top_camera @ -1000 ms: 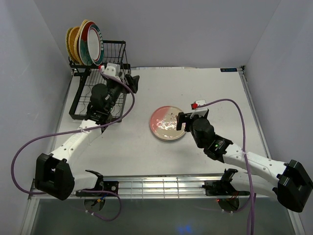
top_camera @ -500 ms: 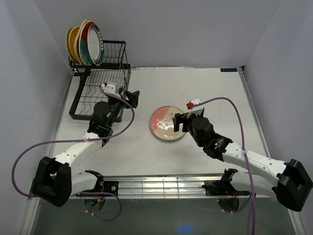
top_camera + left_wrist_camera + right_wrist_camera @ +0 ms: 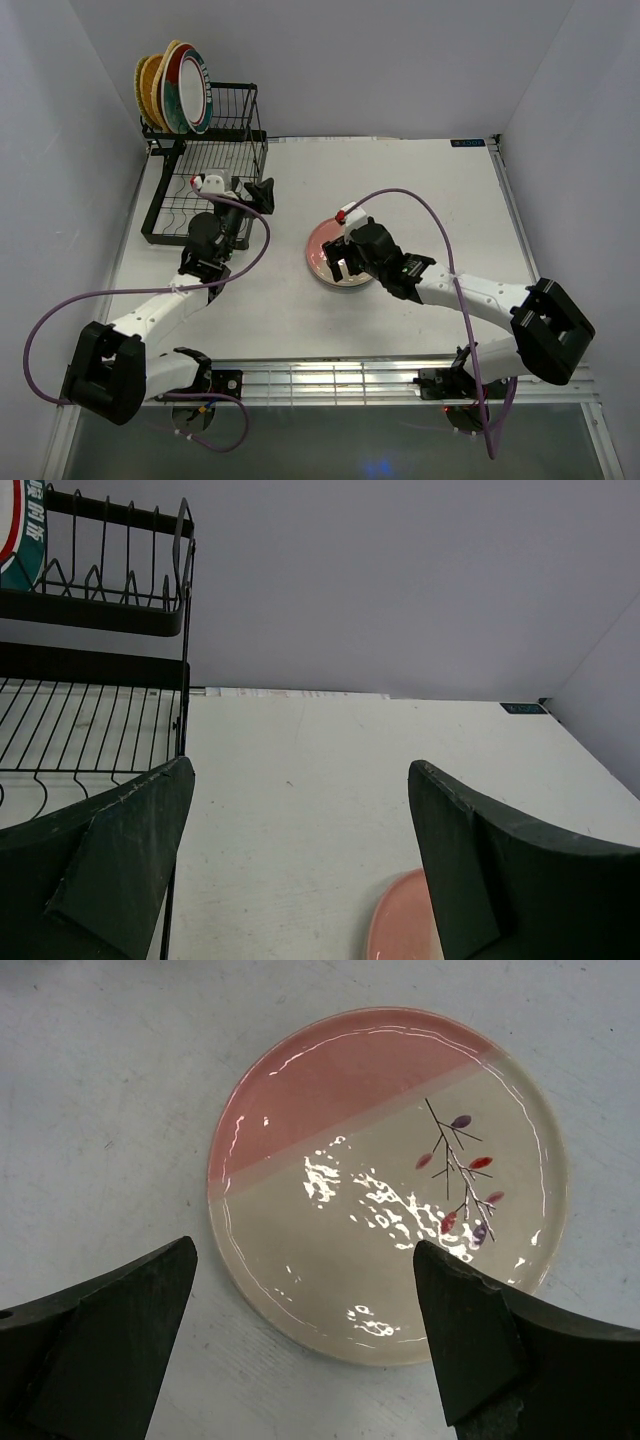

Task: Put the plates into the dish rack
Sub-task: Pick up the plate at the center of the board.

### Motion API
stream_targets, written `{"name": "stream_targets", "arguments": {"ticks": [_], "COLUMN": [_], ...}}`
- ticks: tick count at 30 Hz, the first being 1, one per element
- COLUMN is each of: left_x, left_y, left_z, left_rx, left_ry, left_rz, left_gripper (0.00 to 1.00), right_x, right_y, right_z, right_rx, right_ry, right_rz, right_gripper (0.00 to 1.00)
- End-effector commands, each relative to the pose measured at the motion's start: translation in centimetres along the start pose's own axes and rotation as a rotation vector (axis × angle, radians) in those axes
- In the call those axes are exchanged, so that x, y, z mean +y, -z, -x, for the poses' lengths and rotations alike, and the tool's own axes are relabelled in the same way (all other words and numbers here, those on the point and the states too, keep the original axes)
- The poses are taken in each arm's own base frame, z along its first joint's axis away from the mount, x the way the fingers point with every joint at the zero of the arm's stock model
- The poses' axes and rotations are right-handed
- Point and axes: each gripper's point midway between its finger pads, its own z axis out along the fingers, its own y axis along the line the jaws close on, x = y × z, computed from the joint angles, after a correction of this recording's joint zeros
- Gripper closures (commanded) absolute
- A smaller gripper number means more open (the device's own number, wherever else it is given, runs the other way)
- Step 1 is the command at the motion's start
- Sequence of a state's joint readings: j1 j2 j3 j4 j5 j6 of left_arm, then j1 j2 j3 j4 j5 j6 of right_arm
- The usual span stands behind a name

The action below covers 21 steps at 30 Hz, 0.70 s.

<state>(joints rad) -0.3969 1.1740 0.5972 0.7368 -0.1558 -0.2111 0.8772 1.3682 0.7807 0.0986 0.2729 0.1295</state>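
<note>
The pink-and-white plate (image 3: 322, 240) lies flat on the table; in the right wrist view (image 3: 390, 1180) it shows a small twig pattern. My right gripper (image 3: 340, 256) is open and hovers over the plate's near edge (image 3: 305, 1252), its jaws spread on either side, holding nothing. The black wire dish rack (image 3: 170, 205) stands at the back left, with several plates (image 3: 175, 90) upright in its raised rear tier. My left gripper (image 3: 248, 190) is open and empty beside the rack's right edge (image 3: 300, 770). The rack (image 3: 100, 710) and the plate's edge (image 3: 400, 925) show there.
White table bounded by grey walls at the back and both sides. Purple cables trail from both arms. A metal rail runs along the near edge (image 3: 320, 380). The lower rack tray (image 3: 190, 215) holds no plates.
My right gripper has moved left, from the plate's right rim to over the plate. My left gripper has drawn back from the rack's rear tier to beside the lower tray.
</note>
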Motion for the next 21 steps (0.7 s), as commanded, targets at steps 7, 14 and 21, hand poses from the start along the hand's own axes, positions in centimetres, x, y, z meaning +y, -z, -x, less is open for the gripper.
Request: {"name": "stream_targets", "arguments": {"ticks": [7, 14, 21], "left_x": [-2.9, -5.0, -5.2], "left_y": [-0.1, -0.6, -0.8], "left_z": [-3.0, -7.9, -11.4], "left_rx": [0.087, 0.251, 0.337], "left_ry": [0.022, 0.010, -0.025], "left_rz": [-0.168, -0.297, -0.292], "left_gripper": [0.02, 0.02, 0.02], "right_x": [-3.0, -6.8, -8.9], "right_y": [-0.1, -0.2, -0.4], "right_z": [1.6, -0.2, -1.7], "right_rx": [-0.015, 0.023, 0.038], "right_ry": [-0.126, -0.331, -0.471], "right_rz": [-0.142, -0.134, -0.093], "right_gripper": [0.09, 0.04, 0.00]}}
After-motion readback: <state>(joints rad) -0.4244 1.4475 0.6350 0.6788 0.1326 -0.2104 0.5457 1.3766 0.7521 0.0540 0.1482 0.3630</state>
